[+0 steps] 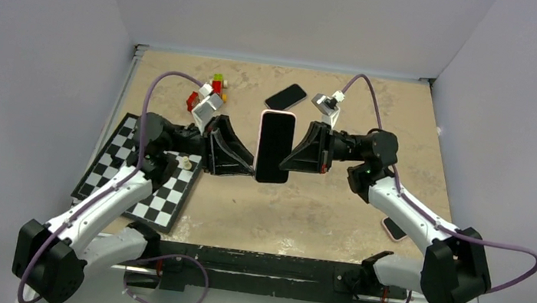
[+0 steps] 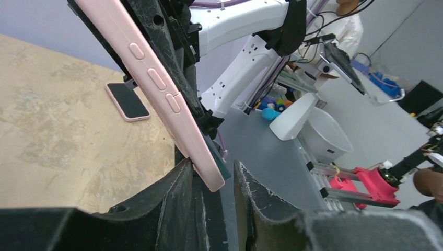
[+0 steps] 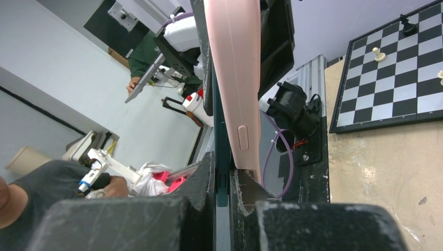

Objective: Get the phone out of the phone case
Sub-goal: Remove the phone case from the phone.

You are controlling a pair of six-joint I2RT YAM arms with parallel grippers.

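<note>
A dark teal phone (image 1: 274, 148) in a pink phone case (image 1: 279, 113) hangs upright in the air between both arms. In the right wrist view my right gripper (image 3: 222, 162) is shut on the phone's (image 3: 221, 104) bare teal edge. There the case (image 3: 235, 78) stands off the phone, outside one finger. My left gripper (image 2: 211, 164) is open around the case's (image 2: 167, 99) lower corner. That corner touches one finger (image 2: 175, 183) and a gap separates it from the other. The top view shows the left gripper (image 1: 252, 170) and right gripper (image 1: 284, 164) flanking the phone.
A chessboard (image 1: 130, 181) with a pale piece (image 1: 185, 162) lies on the left, under my left arm. Coloured blocks (image 1: 216, 83) and a bare dark phone (image 1: 286, 96) lie at the back. Another pink-rimmed phone (image 1: 393, 229) lies by my right arm.
</note>
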